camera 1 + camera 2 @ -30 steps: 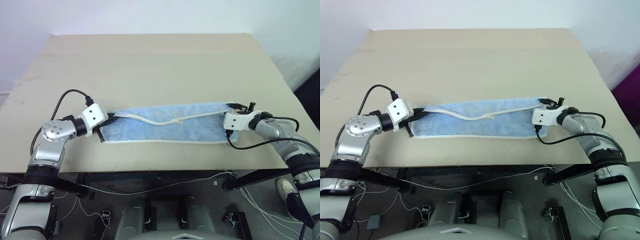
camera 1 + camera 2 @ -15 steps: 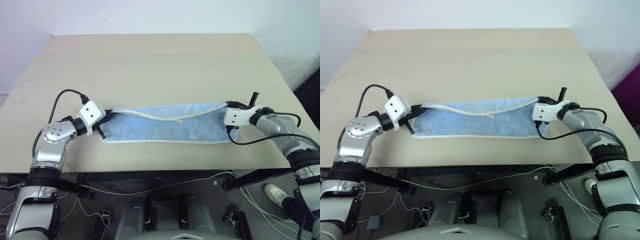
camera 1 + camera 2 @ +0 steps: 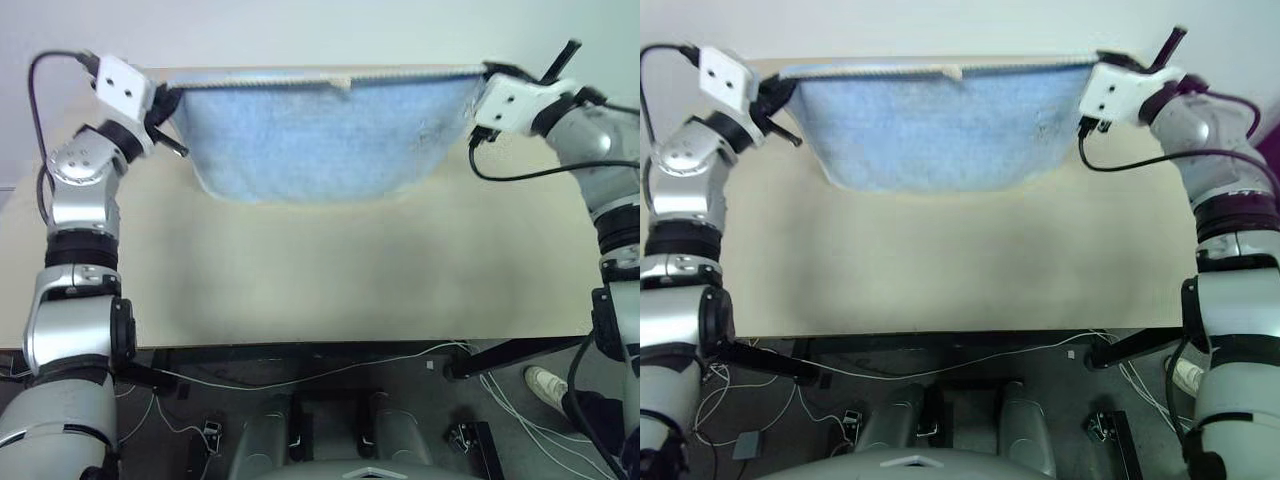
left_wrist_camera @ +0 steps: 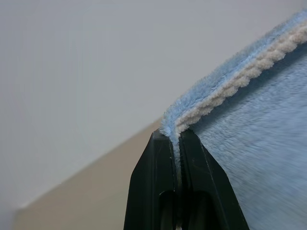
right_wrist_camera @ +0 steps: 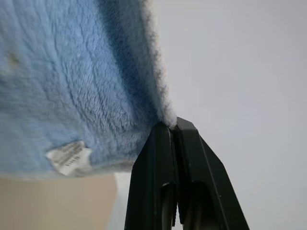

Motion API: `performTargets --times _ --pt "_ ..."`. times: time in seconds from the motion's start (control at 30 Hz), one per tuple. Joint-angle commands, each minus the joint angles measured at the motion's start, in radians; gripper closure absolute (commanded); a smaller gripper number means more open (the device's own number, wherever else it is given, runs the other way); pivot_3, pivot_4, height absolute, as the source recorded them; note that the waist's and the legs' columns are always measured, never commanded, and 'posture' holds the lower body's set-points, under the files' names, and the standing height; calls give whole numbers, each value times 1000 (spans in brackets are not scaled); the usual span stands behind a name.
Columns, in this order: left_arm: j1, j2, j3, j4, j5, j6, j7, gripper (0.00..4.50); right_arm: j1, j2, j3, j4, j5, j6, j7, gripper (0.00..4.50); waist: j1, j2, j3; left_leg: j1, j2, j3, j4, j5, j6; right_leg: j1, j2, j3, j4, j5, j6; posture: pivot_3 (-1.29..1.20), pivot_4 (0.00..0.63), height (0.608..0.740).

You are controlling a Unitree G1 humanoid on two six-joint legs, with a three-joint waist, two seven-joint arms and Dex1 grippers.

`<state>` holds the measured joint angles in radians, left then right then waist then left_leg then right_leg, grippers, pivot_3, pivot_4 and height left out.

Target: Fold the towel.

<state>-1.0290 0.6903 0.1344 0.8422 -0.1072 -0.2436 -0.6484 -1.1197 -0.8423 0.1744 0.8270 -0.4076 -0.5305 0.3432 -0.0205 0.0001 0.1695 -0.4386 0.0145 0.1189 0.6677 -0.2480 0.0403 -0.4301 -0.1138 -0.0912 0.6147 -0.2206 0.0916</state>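
The light-blue towel [image 3: 320,130] hangs stretched in the air above the beige table [image 3: 320,270], its white-stitched top edge taut between my two grippers. My left gripper [image 3: 172,92] is shut on the towel's left top corner; the left wrist view shows the black fingers [image 4: 163,177] pinching the doubled edge of the towel [image 4: 249,124]. At the right top corner my right gripper [image 3: 478,72] is shut on the cloth. In the right wrist view, the towel [image 5: 72,81] carries a small white tag [image 5: 69,158] near its lower hem.
The beige table stretches wide beneath the hanging cloth, with a white wall [image 3: 300,30] behind it. Cables [image 3: 300,375] trail on the floor in front of the table's near edge.
Both grippers have risen high off the table, lifting the towel from lying flat to hanging in the air. The right gripper closed on its corner during the lift.
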Motion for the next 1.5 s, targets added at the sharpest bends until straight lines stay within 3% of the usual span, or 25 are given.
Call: performTargets --times 0.03,0.2,0.37,0.57,0.77,0.93,1.23,1.5 --pt "79 68 62 -117 -69 31 -77 4500 92 -52 -110 -169 202 31 171 4478 0 0 0 0 0 0 0 0 0 0 0 0 0 0 0 0 150 740" --pt "391 126 120 -446 -220 176 -247 4500 402 -114 -197 -498 440 221 420 4478 4 0 0 1 1 -1 0 0 0 2 0 1 0 0 0 0 150 740" --pt "724 191 170 -774 -337 369 -342 4500 700 -183 -272 -743 556 424 541 4478 8 0 0 2 1 -5 2 -1 1 2 -1 1 0 0 0 0 150 740" --pt "1027 257 271 -983 -399 492 -427 4500 999 -261 -399 -989 701 648 696 4478 8 0 0 6 1 -6 0 -4 4 3 -4 1 0 -1 -2 0 150 740" --pt "1186 279 369 -1057 -441 563 -484 4500 1118 -308 -505 -1069 752 742 781 4478 10 0 0 7 1 -7 -1 -6 3 4 -5 1 0 -3 -6 0 150 740" --pt "1173 270 312 -1041 -398 567 -459 4500 972 -278 -394 -1018 693 710 759 4478 9 0 0 9 1 -7 -1 -8 3 2 -5 1 -2 -4 -8 0 150 740" --pt "841 175 110 -749 -183 438 -279 4500 601 -104 -112 -664 428 546 657 4478 8 0 0 8 0 -5 -1 -3 2 4 -4 1 1 -4 -8 0 150 740" --pt "681 123 -9 -560 -72 329 -259 4500 420 22 -28 -345 307 391 582 4478 6 0 0 8 0 -2 -1 -2 1 3 -3 2 2 -2 -5 0 150 740"
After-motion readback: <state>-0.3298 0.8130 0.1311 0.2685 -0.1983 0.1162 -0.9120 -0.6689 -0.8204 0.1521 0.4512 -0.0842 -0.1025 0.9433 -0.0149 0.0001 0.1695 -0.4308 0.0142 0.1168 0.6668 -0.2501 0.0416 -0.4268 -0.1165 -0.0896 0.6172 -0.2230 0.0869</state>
